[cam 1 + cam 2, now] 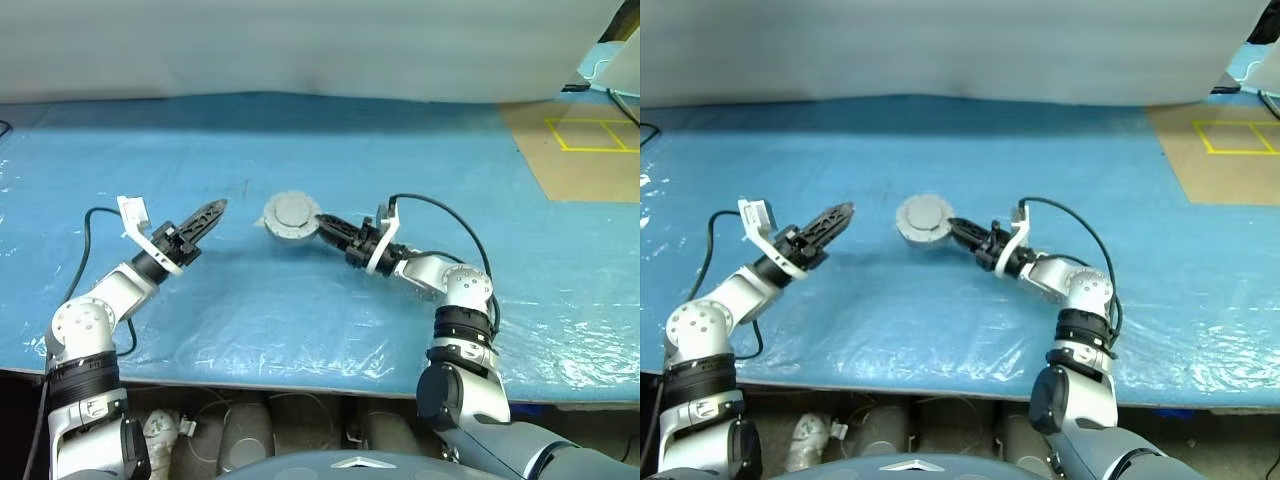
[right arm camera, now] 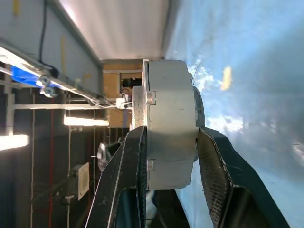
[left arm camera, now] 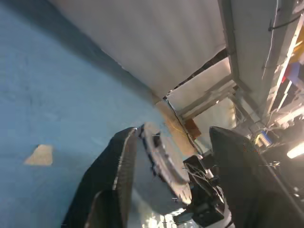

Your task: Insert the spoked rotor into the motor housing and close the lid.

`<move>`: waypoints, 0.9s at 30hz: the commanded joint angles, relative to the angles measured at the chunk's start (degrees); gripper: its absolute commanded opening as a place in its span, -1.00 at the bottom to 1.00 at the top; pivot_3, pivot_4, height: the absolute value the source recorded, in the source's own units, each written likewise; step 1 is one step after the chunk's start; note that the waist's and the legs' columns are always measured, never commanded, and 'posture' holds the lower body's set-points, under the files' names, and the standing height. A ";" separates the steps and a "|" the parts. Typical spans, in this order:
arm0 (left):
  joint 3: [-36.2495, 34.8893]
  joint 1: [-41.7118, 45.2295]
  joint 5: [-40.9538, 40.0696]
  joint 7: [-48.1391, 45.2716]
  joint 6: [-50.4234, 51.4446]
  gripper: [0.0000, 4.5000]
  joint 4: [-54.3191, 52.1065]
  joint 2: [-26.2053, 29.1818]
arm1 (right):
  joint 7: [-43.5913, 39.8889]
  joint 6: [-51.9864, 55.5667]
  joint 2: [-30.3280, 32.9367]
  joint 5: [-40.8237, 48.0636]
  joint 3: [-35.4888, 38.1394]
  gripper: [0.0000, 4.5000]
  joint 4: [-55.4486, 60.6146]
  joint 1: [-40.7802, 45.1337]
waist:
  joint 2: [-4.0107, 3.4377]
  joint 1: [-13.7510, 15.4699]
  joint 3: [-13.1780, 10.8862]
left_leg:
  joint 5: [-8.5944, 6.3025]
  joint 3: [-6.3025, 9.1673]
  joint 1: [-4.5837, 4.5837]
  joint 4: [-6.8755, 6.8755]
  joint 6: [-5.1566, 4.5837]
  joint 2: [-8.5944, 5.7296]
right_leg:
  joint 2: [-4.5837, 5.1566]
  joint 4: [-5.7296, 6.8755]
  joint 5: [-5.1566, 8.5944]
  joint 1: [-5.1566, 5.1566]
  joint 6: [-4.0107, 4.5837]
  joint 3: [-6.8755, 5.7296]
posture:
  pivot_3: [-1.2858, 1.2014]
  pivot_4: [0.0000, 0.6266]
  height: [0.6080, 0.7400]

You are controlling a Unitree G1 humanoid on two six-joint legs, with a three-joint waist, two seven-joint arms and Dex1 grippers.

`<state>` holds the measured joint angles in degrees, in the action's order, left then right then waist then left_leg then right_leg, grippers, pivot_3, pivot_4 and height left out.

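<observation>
The motor housing (image 2: 171,128) is a light grey round body, held level just above the blue table. My right gripper (image 1: 318,226) is shut on it, one finger on each flat side. The lid (image 1: 291,213), a grey ribbed disc, sits closed on the housing and faces up towards the head camera. The spoked rotor is hidden. To the left, my left gripper (image 1: 212,212) is apart from the housing and points at it. Its fingers (image 3: 118,161) stand about half open with nothing between them.
A blue plastic sheet covers the table (image 1: 300,320), whose front edge runs close to me. A tan floor patch with yellow tape lines (image 1: 590,135) lies at the back right. A white wall (image 1: 300,40) closes the far side.
</observation>
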<state>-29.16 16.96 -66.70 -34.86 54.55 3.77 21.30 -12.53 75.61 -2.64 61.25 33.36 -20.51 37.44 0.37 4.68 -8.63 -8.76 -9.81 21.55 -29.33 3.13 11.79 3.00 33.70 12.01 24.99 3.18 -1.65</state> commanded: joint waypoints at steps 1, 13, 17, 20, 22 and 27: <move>-3.23 -0.68 -5.71 3.78 2.46 0.72 -0.17 -0.24 | 0.96 0.42 -0.51 5.80 1.28 -0.48 3.04 2.80 | 0.01 0.17 0.00 | 0.00 0.00 0.00 -0.02 0.00 0.00 | 0.00 0.00 0.00 0.00 -0.01 0.00 | 0.03 -0.52 1.00; -0.36 -3.44 -16.58 7.18 8.30 0.99 -0.29 -3.57 | 10.43 1.34 -0.84 18.11 0.30 -0.48 7.51 4.38 | 0.15 0.73 -0.09 | 0.00 0.04 0.01 -0.20 0.01 -0.01 | -0.01 0.09 -0.08 -0.03 -0.14 0.03 | 0.03 -0.52 1.00; 1.28 -1.53 -16.67 7.40 6.57 0.99 -1.10 -6.34 | 12.66 0.99 -0.35 21.21 -1.02 -0.48 8.17 4.19 | 0.18 0.75 -0.11 | 0.00 0.07 0.06 -0.38 0.01 0.00 | -0.01 0.12 -0.13 -0.04 -0.22 0.03 | 0.03 -0.52 1.00; 2.58 0.73 -15.32 7.47 5.06 0.99 0.52 -8.18 | 13.95 0.80 0.19 22.88 -2.10 -0.48 8.33 3.77 | 0.19 0.76 -0.11 | 0.00 0.14 0.12 -0.57 0.01 0.00 | -0.01 0.21 -0.18 -0.04 -0.25 0.02 | 0.03 -0.52 1.00; 3.60 2.06 -13.74 7.14 3.95 0.99 1.91 -9.10 | 14.51 0.49 0.52 23.96 -2.82 -0.48 8.45 3.59 | 0.19 0.76 -0.11 | 0.00 0.15 0.15 -0.70 0.01 0.00 | -0.01 0.23 -0.24 -0.06 -0.29 0.02 | 0.03 -0.52 1.00; 4.50 5.58 -13.71 5.63 3.03 0.99 4.39 -10.45 | 15.62 -0.08 1.13 25.89 -5.12 -0.48 8.94 2.94 | 0.19 0.70 -0.12 | 0.00 0.18 0.18 -0.89 0.01 0.00 | -0.01 0.23 -0.41 -0.06 -0.35 0.05 | 0.03 -0.52 1.00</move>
<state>-24.56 21.39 -79.46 -27.93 57.87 8.75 10.88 3.97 75.95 -1.19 82.62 28.92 -15.02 39.44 0.56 5.38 -8.74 -8.76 -9.63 21.76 -30.24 3.14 11.79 2.99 33.94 11.58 24.93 2.83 -1.60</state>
